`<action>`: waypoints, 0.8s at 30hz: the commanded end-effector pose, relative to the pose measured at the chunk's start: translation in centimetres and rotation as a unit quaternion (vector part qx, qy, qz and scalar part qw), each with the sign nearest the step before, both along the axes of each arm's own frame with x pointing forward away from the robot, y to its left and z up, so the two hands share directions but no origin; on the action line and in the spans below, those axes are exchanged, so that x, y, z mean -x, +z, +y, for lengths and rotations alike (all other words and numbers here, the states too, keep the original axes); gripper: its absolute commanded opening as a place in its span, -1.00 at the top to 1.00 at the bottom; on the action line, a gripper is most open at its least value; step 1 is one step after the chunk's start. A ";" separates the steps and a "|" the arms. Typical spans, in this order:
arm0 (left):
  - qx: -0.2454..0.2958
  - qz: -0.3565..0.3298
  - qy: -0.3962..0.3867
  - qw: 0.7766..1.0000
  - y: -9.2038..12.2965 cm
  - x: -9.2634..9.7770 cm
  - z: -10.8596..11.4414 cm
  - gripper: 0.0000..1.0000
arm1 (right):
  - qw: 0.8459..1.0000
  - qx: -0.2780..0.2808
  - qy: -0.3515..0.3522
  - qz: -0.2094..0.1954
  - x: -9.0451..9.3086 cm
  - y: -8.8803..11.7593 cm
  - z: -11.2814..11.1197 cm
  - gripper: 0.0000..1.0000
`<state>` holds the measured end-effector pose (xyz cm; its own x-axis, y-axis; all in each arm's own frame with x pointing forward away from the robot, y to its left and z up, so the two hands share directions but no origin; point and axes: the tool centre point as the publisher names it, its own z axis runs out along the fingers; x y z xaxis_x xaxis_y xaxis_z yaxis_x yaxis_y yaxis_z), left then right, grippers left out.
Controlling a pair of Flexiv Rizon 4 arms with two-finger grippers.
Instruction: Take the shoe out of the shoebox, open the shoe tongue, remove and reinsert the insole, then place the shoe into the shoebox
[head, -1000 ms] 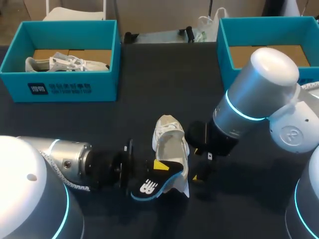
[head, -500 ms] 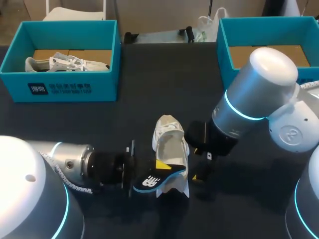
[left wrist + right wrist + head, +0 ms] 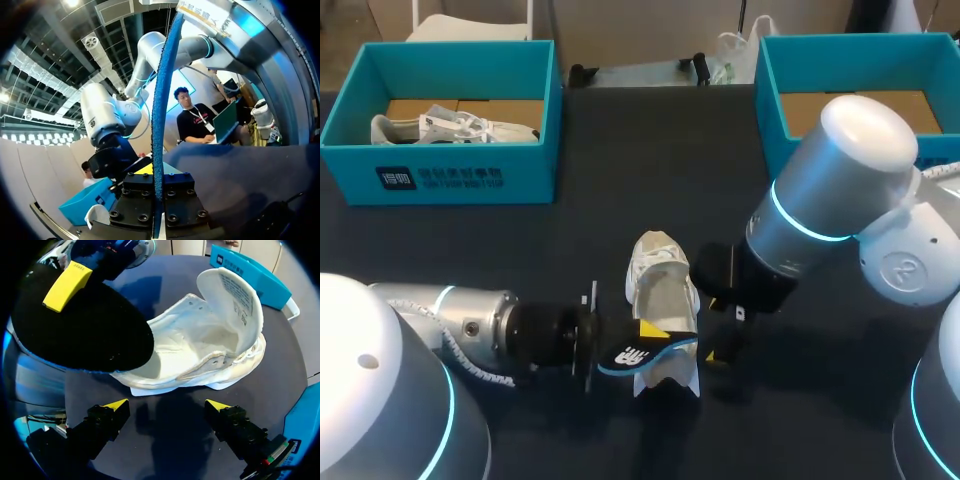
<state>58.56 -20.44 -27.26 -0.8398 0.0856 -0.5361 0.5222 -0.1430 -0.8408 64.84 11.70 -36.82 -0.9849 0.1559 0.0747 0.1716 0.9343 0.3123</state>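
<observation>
The left fingers [image 3: 645, 330] pinch the black, blue-edged insole [image 3: 632, 355] from both faces and hold it at the heel end of the white shoe [image 3: 661, 274]. Whether the insole touches the shoe is hard to tell. The right fingers [image 3: 114, 405] stand wide apart, holding nothing, just beside the shoe. It lies on the dark bench [image 3: 620, 160], tongue [image 3: 231, 289] folded back. A teal shoebox [image 3: 530, 175] sits well behind, with another shoe [image 3: 450, 128] inside.

The worktop [image 3: 650, 160] is dark and carries three things. A white shoe [image 3: 662, 285] lies in the middle, toward the near side, with its tongue folded open. The left shoebox [image 3: 450, 172] stands at the far left, and the right shoebox [image 3: 772, 120] at the far right, well apart.
</observation>
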 end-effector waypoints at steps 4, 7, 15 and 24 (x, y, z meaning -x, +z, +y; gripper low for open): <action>0.001 0.004 0.000 1.000 -1.1 -0.6 -0.6 1.00 | 1.000 0.000 -0.001 -0.001 0.1 -0.1 0.1 -1.00; 0.000 0.005 0.003 1.000 -1.6 -1.0 -0.7 1.00 | 1.000 0.000 -0.001 -0.001 0.1 -0.1 0.1 -1.00; -0.013 -0.001 0.015 1.000 -2.5 -1.7 -1.1 1.00 | 1.000 0.000 -0.001 -0.001 0.1 -0.1 0.1 -1.00; -0.025 0.000 0.026 0.999 -4.0 -2.6 -1.1 1.00 | 1.000 0.000 -0.001 -0.001 0.1 -0.1 0.1 -1.00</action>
